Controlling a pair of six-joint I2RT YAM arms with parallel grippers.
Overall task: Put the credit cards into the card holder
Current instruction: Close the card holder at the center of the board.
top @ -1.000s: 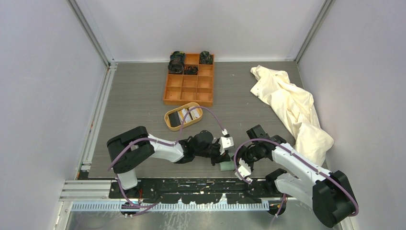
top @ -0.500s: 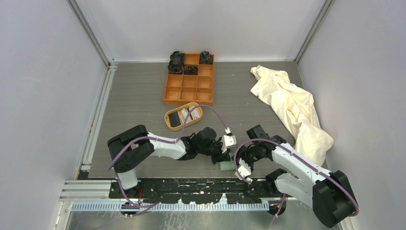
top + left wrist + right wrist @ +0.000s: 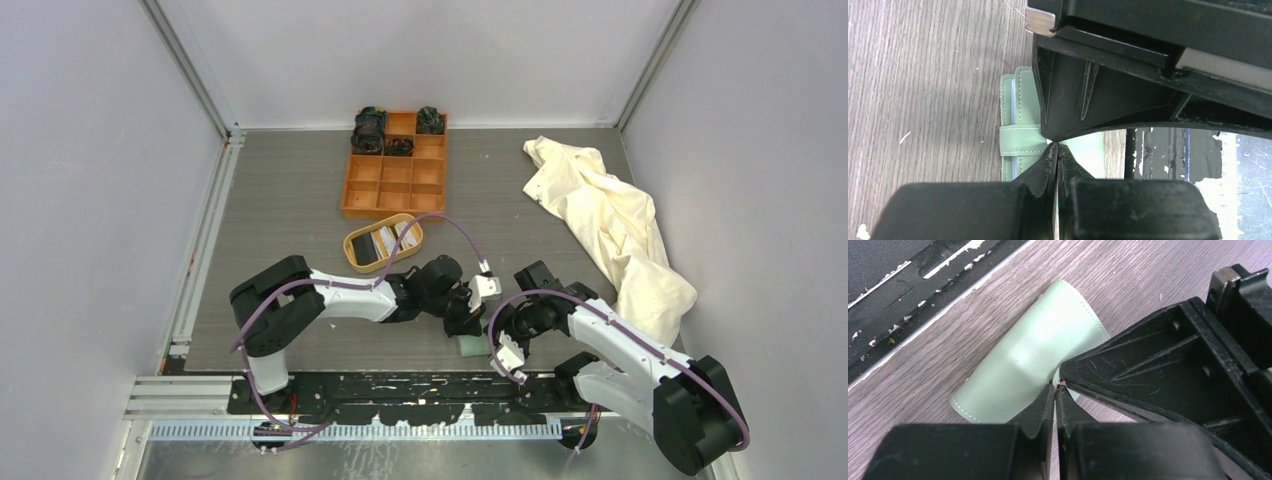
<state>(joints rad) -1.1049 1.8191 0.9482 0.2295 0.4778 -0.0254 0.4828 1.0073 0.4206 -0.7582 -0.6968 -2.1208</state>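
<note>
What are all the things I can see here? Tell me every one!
card holder: one, sage green, front edge of the table
credit cards: several, white and dark, in the tray
tray: one, tan, mid-table
box: one, orange, at the back
dark items: several, black, box's rear compartments
cloth: one, cream, right side
left end effector: one, black, shut, at holder's strap
right end effector: one, black, shut on holder's edge

I run two arms, the left arm (image 3: 340, 298) and the right arm (image 3: 620, 345): white shells between chunky black joints, with the biggest black housings nearest the tabletop's (image 3: 290, 200) front edge. Purple cables (image 3: 445, 222) loop along them. The black fingers (image 3: 1148, 365) are ribbed and scratched.
</note>
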